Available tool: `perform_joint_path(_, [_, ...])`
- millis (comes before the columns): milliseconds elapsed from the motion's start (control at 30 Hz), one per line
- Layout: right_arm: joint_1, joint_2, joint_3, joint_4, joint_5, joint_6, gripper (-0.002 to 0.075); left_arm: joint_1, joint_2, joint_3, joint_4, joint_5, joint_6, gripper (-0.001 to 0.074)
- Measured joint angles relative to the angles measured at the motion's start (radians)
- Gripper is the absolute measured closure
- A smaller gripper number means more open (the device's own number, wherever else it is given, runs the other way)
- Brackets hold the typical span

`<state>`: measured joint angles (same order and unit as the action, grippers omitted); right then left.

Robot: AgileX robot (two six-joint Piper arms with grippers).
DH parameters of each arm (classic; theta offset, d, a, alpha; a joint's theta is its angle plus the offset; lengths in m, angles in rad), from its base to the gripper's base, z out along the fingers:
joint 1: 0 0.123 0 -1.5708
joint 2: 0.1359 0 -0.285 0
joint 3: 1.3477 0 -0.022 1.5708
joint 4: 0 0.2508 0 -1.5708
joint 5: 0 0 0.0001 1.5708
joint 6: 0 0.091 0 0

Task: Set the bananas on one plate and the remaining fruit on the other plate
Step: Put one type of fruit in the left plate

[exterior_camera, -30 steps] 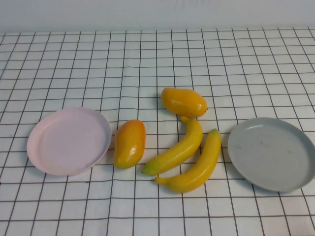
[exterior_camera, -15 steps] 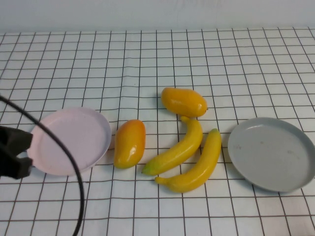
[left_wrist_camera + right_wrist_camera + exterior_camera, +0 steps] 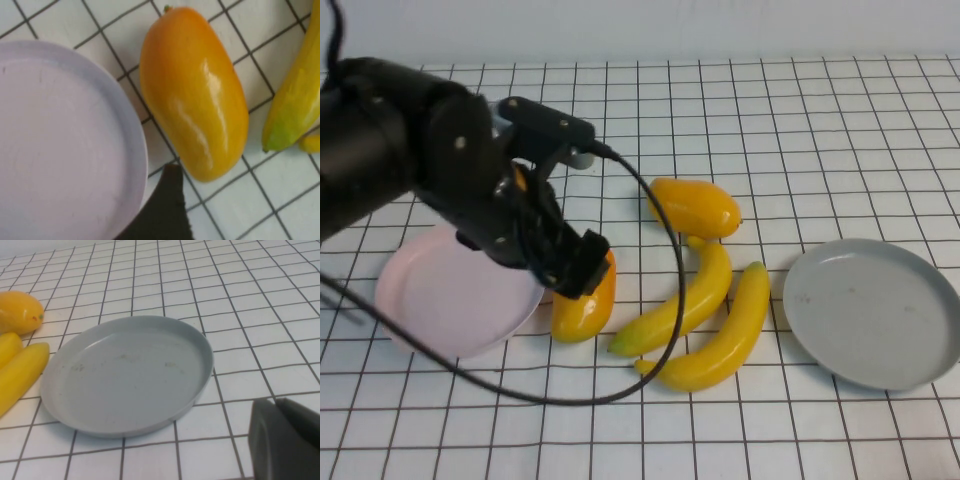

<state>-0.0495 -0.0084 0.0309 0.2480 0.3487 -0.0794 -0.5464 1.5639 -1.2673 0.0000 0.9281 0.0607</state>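
Two bananas (image 3: 685, 300) (image 3: 725, 335) lie side by side mid-table, between the pale pink plate (image 3: 420, 305) on the left and the grey-blue plate (image 3: 875, 312) on the right. One mango (image 3: 695, 207) rests behind them. The other mango (image 3: 586, 308) lies beside the pink plate. My left gripper (image 3: 578, 266) hovers open just over this mango's near-plate end. In the left wrist view the mango (image 3: 195, 90) is close, one dark finger (image 3: 167, 210) lies by the pink plate's rim (image 3: 135, 150), and a banana tip (image 3: 292, 110) shows. My right gripper (image 3: 280, 437) is shut, low beside the grey-blue plate (image 3: 125, 375), holding nothing.
A white cloth with a black grid (image 3: 800, 130) covers the table. The left arm's black cable (image 3: 670, 290) loops down over the cloth in front of the near mango. Both plates hold nothing. The right arm is outside the high view.
My left arm has swung in from the left edge, across the pink plate, to above the near mango, and its gripper has opened. The fruit and plates have not moved.
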Motion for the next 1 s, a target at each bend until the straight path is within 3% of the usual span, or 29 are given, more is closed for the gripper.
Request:
perform_joint_path(300, [0.0, 0.0, 0.0, 0.0, 0.0, 0.0, 0.0742, -0.008, 0.243, -0.184, 0.015, -0.014, -0.112, 0.0073])
perform_joint_path(867, [0.0, 0.0, 0.0, 0.0, 0.0, 0.0, 0.0742, 0.053, 0.395, -0.195, -0.017, -0.066, -0.163, 0.0075])
perform_joint_path(1000, [0.0, 0.0, 0.0, 0.0, 0.0, 0.0, 0.0742, 0.059, 0.405, -0.195, -0.021, -0.071, -0.165, 0.0141])
